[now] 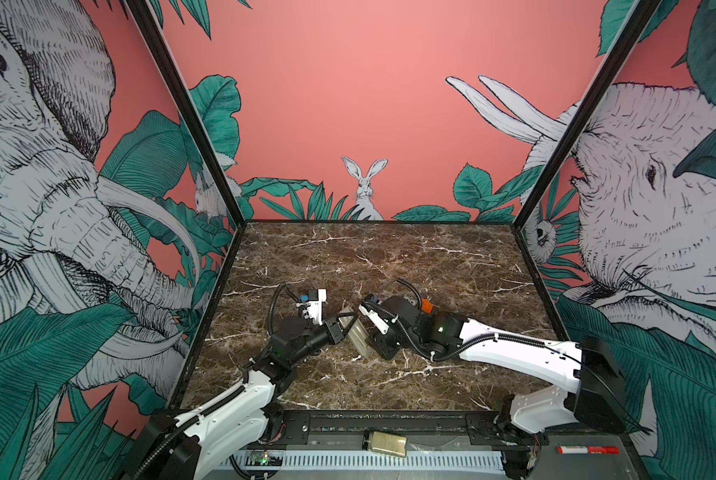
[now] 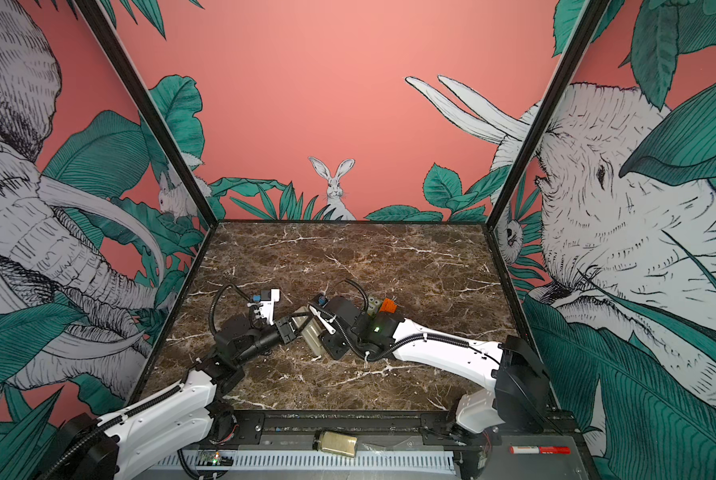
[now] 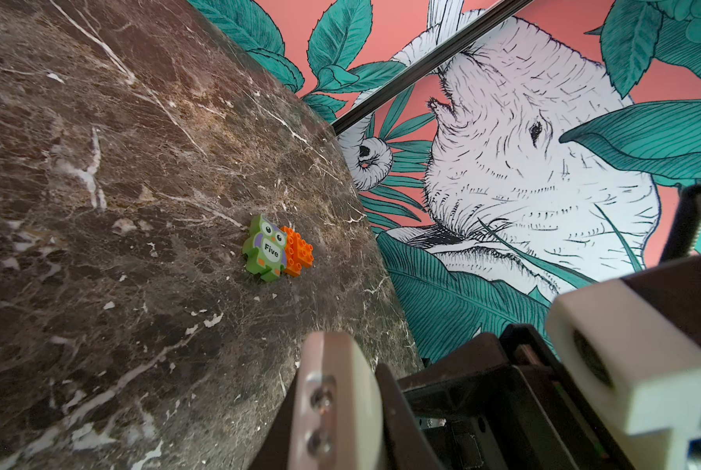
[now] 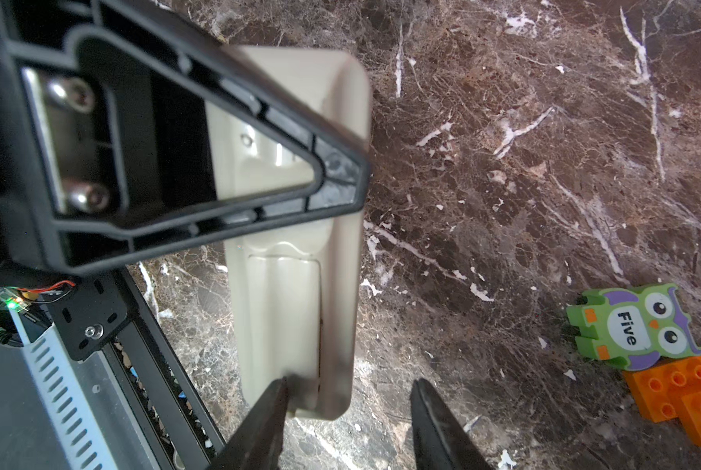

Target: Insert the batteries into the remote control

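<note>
There are 2 robot arms [image 1: 514, 353], 1 remote control [image 4: 295, 309], 1 green owl puzzle piece [image 4: 633, 325] marked "Five" and 2 orange building bricks [image 4: 674, 386]. The front ledge [image 1: 472, 455] adds 1 black-capped yellowish jar [image 1: 385, 444] and 1 red marker [image 1: 589, 450].

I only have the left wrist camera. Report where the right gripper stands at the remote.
Observer: The right gripper is open. One fingertip seems to touch the remote control's end, and the other hangs beside it.
Operator: Describe the remote's back.
Observer: The battery cover looks shut, and no recess shows.
Operator: Locate the batteries.
Observer: I see none in any view. In a top view a yellowish jar lies on the front rail, off the marble.
</note>
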Robot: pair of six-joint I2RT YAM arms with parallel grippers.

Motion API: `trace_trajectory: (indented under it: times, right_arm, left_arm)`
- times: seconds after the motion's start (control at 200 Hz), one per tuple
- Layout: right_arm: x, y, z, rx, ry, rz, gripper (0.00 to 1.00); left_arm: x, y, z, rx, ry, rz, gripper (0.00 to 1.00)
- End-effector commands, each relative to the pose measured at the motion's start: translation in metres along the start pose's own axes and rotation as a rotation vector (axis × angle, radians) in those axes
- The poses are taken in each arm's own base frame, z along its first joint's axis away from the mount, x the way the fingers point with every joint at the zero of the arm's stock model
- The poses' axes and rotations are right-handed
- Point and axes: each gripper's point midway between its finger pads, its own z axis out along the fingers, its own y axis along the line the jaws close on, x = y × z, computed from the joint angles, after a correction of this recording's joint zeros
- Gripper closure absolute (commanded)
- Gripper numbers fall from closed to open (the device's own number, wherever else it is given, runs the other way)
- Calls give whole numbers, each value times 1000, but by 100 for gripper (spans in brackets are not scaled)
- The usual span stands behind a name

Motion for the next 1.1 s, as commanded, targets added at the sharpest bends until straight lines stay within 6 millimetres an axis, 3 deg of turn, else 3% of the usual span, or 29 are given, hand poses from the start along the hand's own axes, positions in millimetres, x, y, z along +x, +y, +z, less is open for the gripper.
trace_trajectory:
  times: [0.0,0.56,1.095]
  right_arm:
    - [0,1,6,-1,-4,7,51]
    - [3,-2,20,17,15,-10,51]
    - [4,-4,21,23,12,-21,51]
  left_arm:
    - [-14,-23,-1,66,-38,20,100]
    - [-16,-30,-1,94,-42,13,100]
    - [-20,-40,-1,128,-44,15,100]
